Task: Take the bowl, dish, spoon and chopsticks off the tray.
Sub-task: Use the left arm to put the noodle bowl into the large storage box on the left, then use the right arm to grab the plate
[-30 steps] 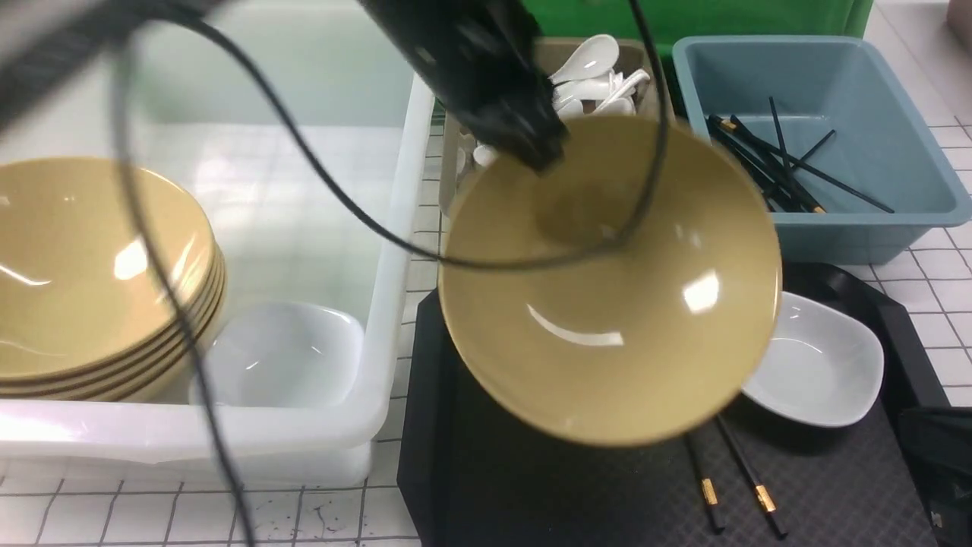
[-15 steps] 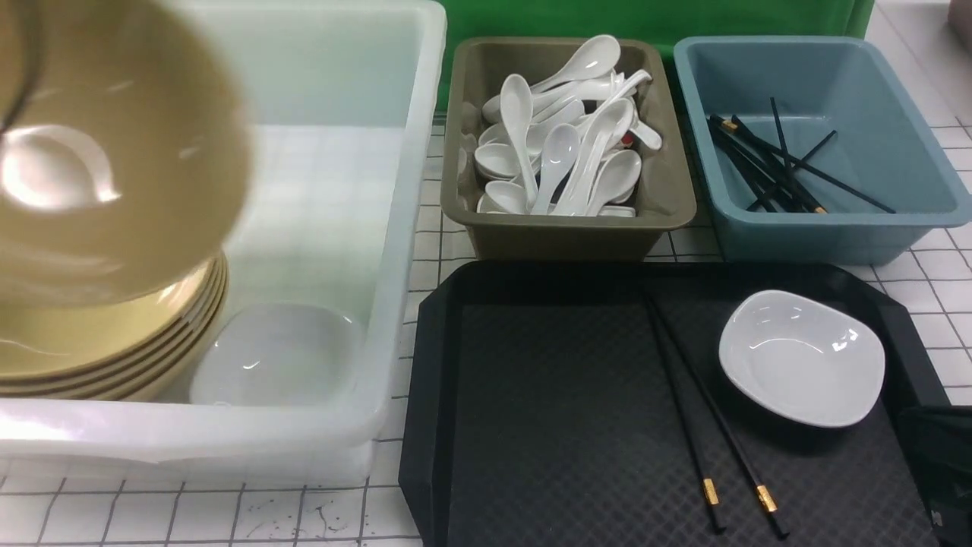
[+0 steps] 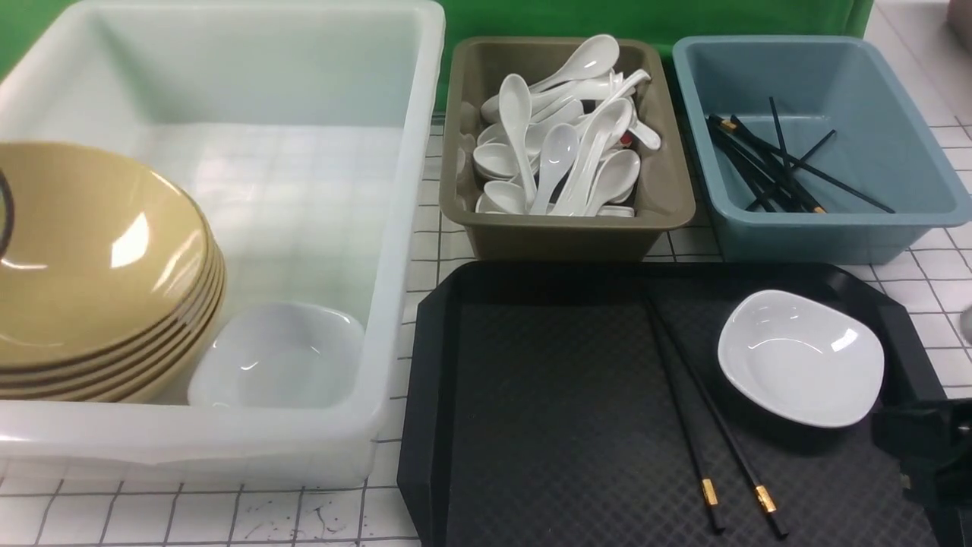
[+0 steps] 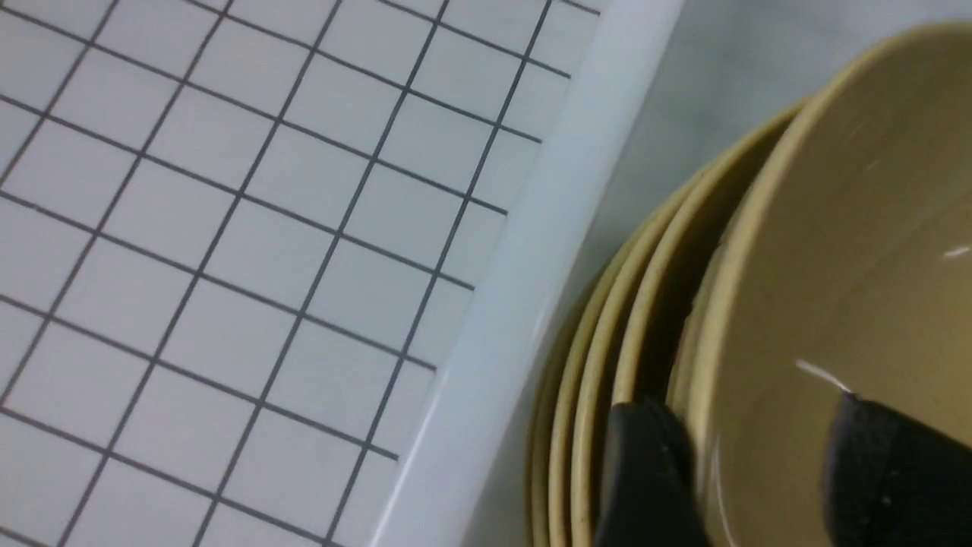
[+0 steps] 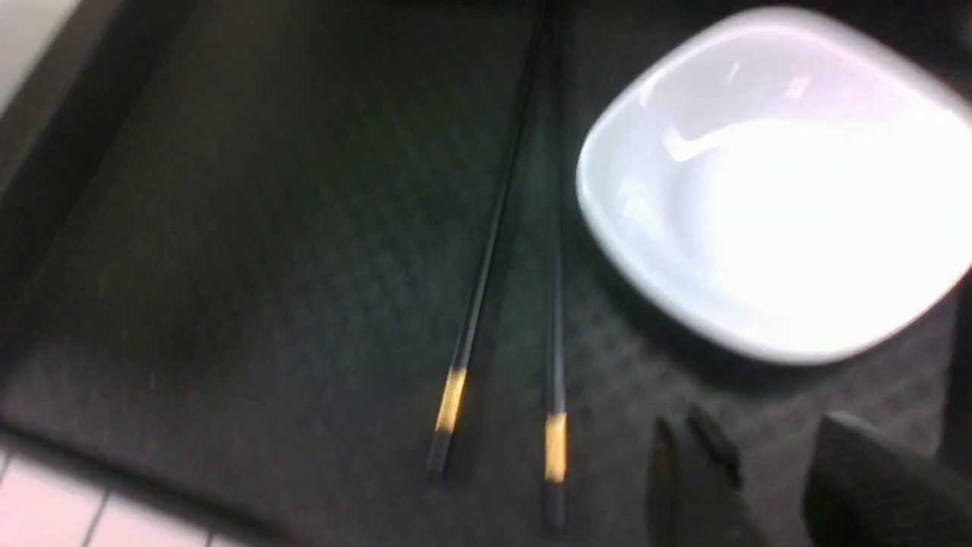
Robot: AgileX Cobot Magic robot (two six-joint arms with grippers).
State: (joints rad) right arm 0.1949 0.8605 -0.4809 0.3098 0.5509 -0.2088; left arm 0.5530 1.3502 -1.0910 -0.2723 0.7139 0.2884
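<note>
The bowl (image 3: 91,251) sits stacked in the white tub (image 3: 410,228), with the left gripper (image 4: 752,414) parted loosely astride its rim, and the right gripper (image 5: 763,437), spread and seemingly empty in the blur, should pinch the near rim of the dish (image 3: 801,357) on the tray (image 3: 547,425), clear of the chopsticks (image 3: 699,410).

Bowl (image 3: 83,251) off the tray (image 3: 433,395) — now atop stack (image 3: 182,357), rim between parted fingers of left gripper (image 4: 759,494). Right gripper (image 5: 774,486) jaws apart — dish (image 5: 774,190) just past fingertips.

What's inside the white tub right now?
In the white tub: a stack of tan bowls at its left, the top bowl empty, and one small white dish beside the stack. Lower bowls' insides and the tub floor under the stack are covered.
</note>
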